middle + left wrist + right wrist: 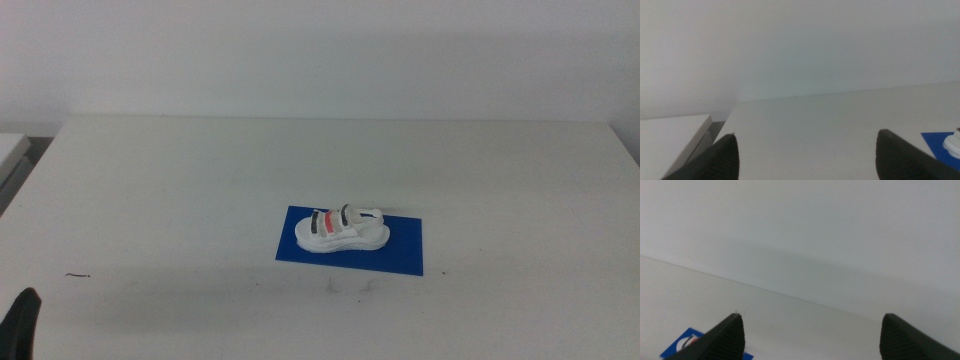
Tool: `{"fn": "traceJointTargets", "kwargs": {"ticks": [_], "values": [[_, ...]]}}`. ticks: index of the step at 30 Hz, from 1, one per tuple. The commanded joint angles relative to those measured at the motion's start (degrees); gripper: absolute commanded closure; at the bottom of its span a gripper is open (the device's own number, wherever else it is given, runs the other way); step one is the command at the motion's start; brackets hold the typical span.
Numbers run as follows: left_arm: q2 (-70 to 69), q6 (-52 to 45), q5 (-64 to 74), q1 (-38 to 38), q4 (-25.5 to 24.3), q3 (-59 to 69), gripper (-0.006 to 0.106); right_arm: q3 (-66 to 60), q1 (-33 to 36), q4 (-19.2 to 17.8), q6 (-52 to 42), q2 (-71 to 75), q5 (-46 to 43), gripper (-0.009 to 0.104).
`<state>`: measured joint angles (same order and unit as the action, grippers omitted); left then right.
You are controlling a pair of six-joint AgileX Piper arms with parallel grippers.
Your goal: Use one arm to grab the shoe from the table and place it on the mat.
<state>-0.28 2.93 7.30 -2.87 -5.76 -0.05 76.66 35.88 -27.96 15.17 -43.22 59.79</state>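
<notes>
- Shoe (pixel 341 230) sits on the blue mat (pixel 405 250), centre of the counter (pixel 180 190); no lettering readable.
- Left pincer (pixel 805 157) spread, empty, at lower left.
- Right pincer (pixel 812 337) spread, empty.

Middle view: high, looking forward and down over the table (pixel 150 180), far wall along the top, most of the tabletop in frame; mat (pixel 400 245) and shoe (pixel 340 232) small, near centre

Left wrist view: low over the table, close to the surface, looking across it toward the wall between the left gripper (pixel 805 155) jaws, set wide apart; a corner of mat (pixel 939 142) and shoe (pixel 955 144) at the frame edge

Right wrist view: high and near level, facing the wall past the right gripper (pixel 812 337), jaws wide; a mat (pixel 682 344) corner shows

All three views share the mat and the tabletop
</notes>
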Motion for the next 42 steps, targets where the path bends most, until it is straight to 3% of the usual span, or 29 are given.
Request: {"fn": "traceJointTargets", "kwargs": {"ticks": [1,3,6,8,11,16,19,22,24,28,29,32,37,40,42], "values": [[0.3,0.2,-0.6,0.0,0.2,0.1,0.007,-10.7,-0.5,1.2,-3.2,7.3,-7.3,0.003],[0.3,0.2,-0.6,0.0,0.2,0.1,0.007,-20.5,-0.5,3.4,-6.2,13.9,-15.5,0.003],[0.3,0.2,-0.6,0.0,0.2,0.1,0.007,-35.3,-0.5,10.0,-12.2,23.5,-29.6,0.003],[0.3,0.2,-0.6,0.0,0.2,0.1,0.007,-43.8,-0.5,9.5,-10.0,29.1,-35.3,0.003],[0.3,0.2,-0.6,0.0,0.2,0.1,0.007,-51.6,-0.5,2.0,2.3,33.9,-35.8,0.003],[0.3,0.2,-0.6,0.0,0.2,0.1,0.007,-56.9,-0.5,-19.4,32.9,36.6,-32.8,0.003],[0.3,0.2,-0.6,0.0,0.2,0.1,0.007,-58.3,-0.5,-24.8,41.7,37.9,-32.0,0.003],[0.3,0.2,-0.6,0.0,0.2,0.1,0.007,-59.4,-0.5,-25.6,41.9,38.3,-30.5,0.003],[0.3,0.2,-0.6,0.0,0.2,0.1,0.007,-59.7,-0.5,-22.3,39.4,38.3,-30.5,0.003],[0.3,0.2,-0.6,0.0,0.2,0.1,0.007,-59.8,-0.5,-4.4,9.7,38.4,-30.0,0.003],[0.3,0.2,-0.6,0.0,0.2,0.1,0.007,-60.2,-0.6,-1.6,6.7,38.4,-30.6,0.003],[0.3,0.2,-0.6,0.0,0.2,0.1,0.007,-60.4,-3.4,3.9,4.5,38.4,-32.6,0.003],[0.3,0.2,-0.6,0.0,0.2,0.1,0.007,-61.7,-15.0,15.0,-12.0,38.4,-38.4,0.003],[0.3,0.2,-0.6,0.0,0.2,0.1,0.007,-64.2,-21.6,19.7,-13.5,38.4,-43.8,0.003],[0.3,0.2,-0.6,0.0,0.2,0.1,0.007,-65.9,-24.6,20.7,-13.5,38.4,-45.6,0.003]]}}
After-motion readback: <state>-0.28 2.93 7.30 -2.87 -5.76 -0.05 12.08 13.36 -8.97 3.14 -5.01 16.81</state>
